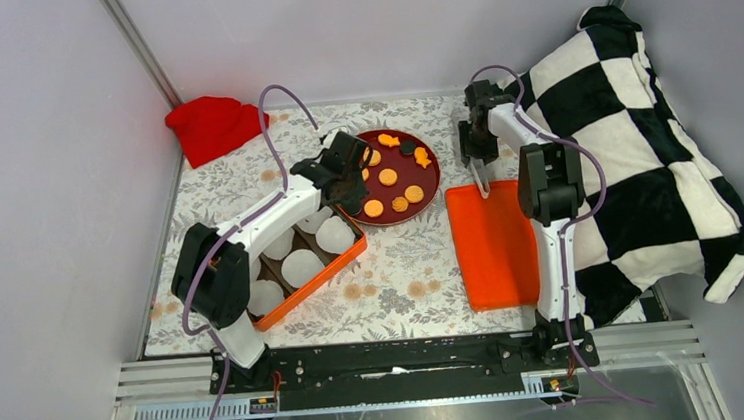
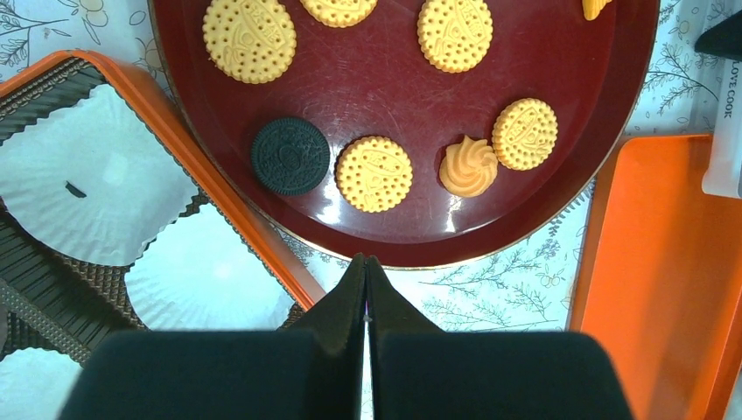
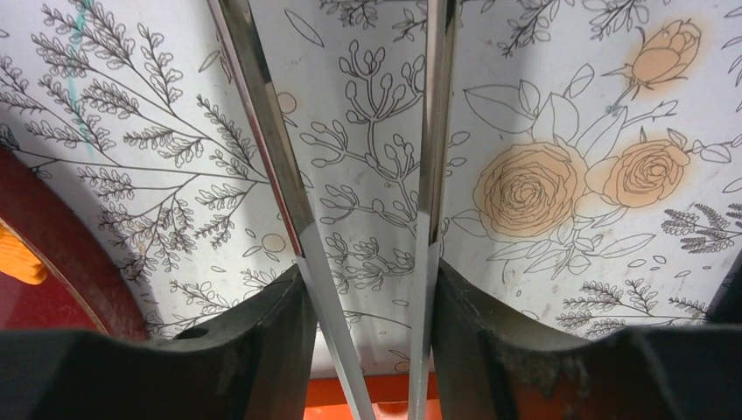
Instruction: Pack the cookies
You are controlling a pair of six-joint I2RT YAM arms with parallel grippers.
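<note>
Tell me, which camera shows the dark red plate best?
The top camera: the whole plate, cookies on it. The left wrist camera shows only its near part, close up; the right wrist camera catches just a red sliver.

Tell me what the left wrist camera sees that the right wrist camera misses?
Only the left wrist view: whole cookies, a black cookie, the orange box with white liners, and the left end effector, shut. Both: the metal tongs gripped in the right end effector, the dark red plate, the floral tablecloth and the orange tray.
</note>
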